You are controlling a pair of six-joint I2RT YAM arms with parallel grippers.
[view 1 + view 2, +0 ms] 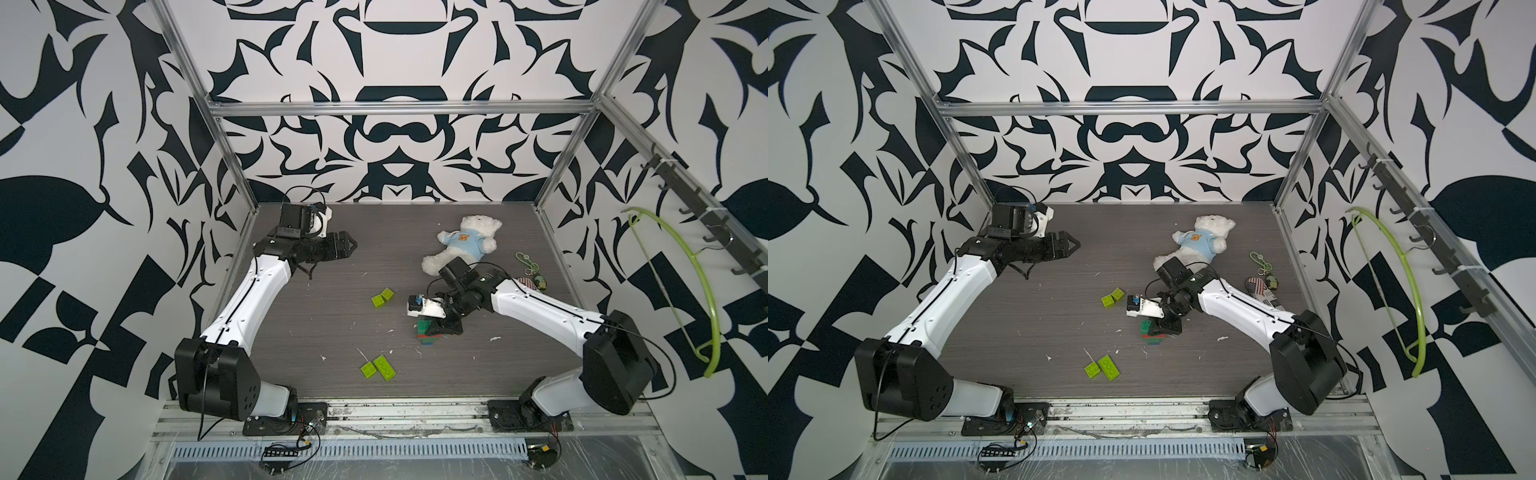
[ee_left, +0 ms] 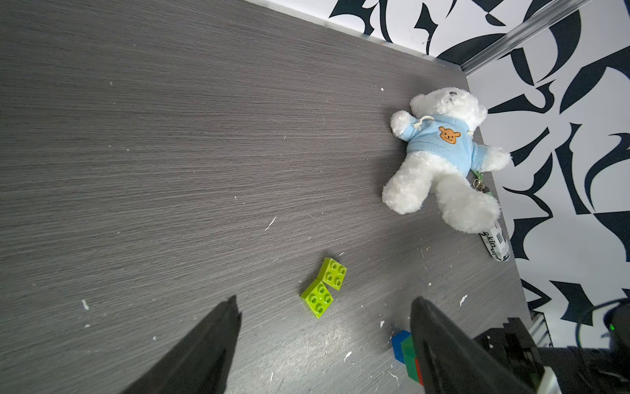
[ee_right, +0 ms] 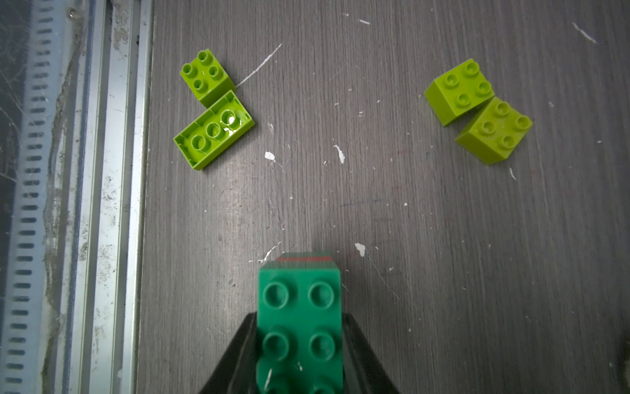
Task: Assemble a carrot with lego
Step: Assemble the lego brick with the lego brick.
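The right gripper (image 3: 300,315) was clamped on the dark green brick (image 3: 299,296) at the top of the carrot (image 1: 424,334). The carrot stood on the table (image 1: 324,332), right of centre and nearer the front than the bear (image 1: 465,243). The grip was likely there to press that brick home or to steady the stack, since a tall narrow stack tips easily.

The left gripper (image 1: 351,246) hung at the far left with its fingers (image 2: 218,341) wide apart and nothing between them. It was probably parked clear of the work.

The carrot looked unfinished, with no lime top on it. Four lime bricks lay loose in two touching pairs: two squares (image 1: 383,298) near the centre, and a square with an oblong (image 1: 378,368) near the front edge. Both pairs were well apart from the carrot.

The right wrist view alone showed the grip plainly — black fingers (image 3: 238,351) against both sides of the brick, studs bare, a thin red edge beneath. It also showed the oblong (image 3: 214,131) lying hollow side up, so it would need turning over.

In both top views the wrist camera housing hid the jaws, but the carrot's lower red and blue layers showed. The left wrist view caught those blue, green and red layers too, partly behind one finger.
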